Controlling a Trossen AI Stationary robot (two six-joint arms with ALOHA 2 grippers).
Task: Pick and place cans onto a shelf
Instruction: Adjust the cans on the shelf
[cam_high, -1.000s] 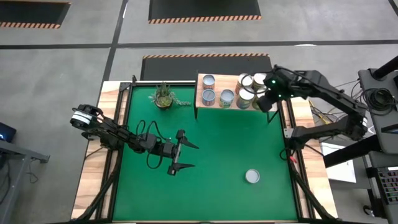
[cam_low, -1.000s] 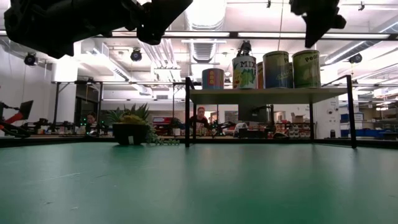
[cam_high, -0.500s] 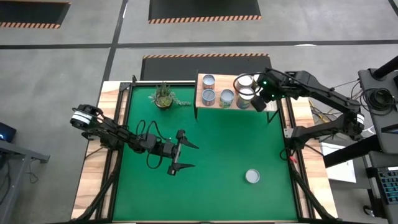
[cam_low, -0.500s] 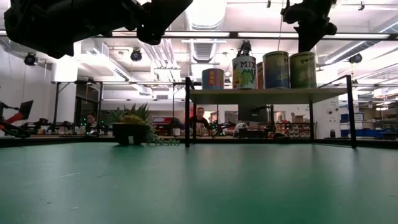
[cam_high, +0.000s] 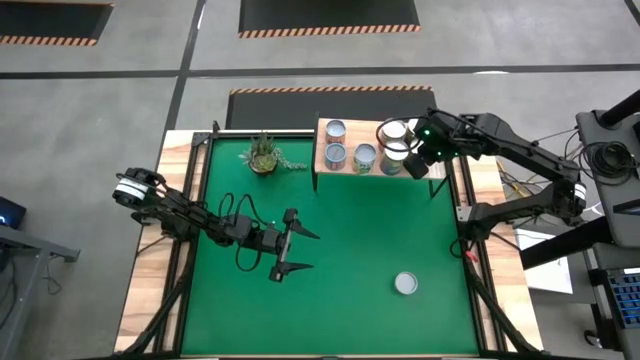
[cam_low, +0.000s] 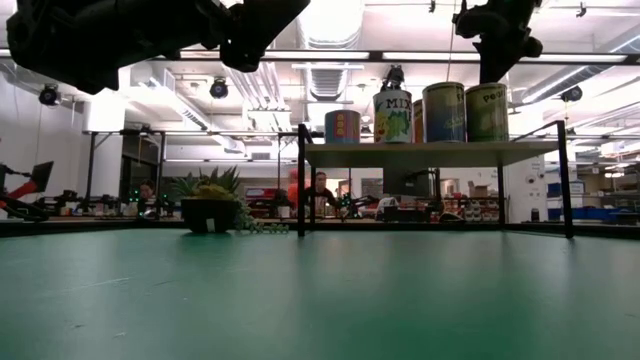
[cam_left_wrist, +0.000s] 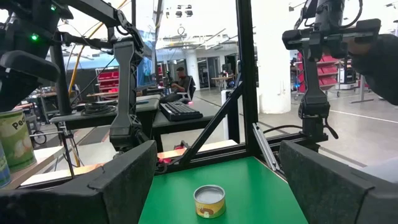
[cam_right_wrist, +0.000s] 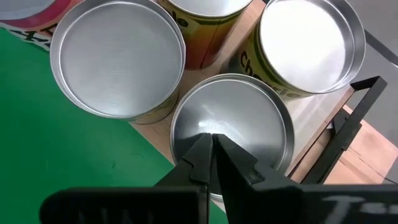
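The light-wood shelf (cam_high: 350, 142) stands at the table's far edge on thin black legs (cam_low: 302, 180). Several cans with silver tops stand on it (cam_high: 336, 130) (cam_low: 448, 110). One more can (cam_high: 405, 284) stands on the green mat near the table's near right; it also shows in the left wrist view (cam_left_wrist: 209, 201). My right gripper (cam_right_wrist: 212, 139) is shut and points down just over the silver top of a can (cam_right_wrist: 249, 118) at the shelf's right end (cam_low: 487, 112). My left gripper (cam_high: 292, 245) is open and empty above the mat's middle left. My right gripper's shut fingertips (cam_right_wrist: 205, 146) point down from above at the middle of the can's round top (cam_right_wrist: 219, 124). I cannot tell whether they touch it. The can stands upright on the shelf among its neighbours.
A small potted plant (cam_high: 263, 155) stands on the mat left of the shelf. Black frame bars (cam_high: 463, 190) and the wooden table rim (cam_high: 150, 290) border the mat. Open green mat (cam_high: 370, 230) lies between the shelf and the lone can.
My right gripper has gone a little toward the table's left above the shelf's right end, and now stands over the cans there. It has kept still for the last half second. My left arm has not moved.
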